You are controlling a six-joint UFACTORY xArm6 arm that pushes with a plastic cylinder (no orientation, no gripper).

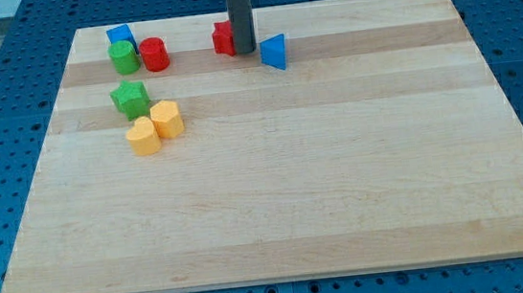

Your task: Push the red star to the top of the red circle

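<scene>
The red star lies near the view's top, partly hidden behind my rod. My tip rests on the board against the star's right side. The red circle stands to the star's left, apart from it, with a gap between them. The red circle touches a green cylinder-like block on its left.
A blue block sits above the green one. A blue triangle lies just right of my tip. A green star-like block and two yellow blocks lie lower left. The wooden board lies on a blue perforated table.
</scene>
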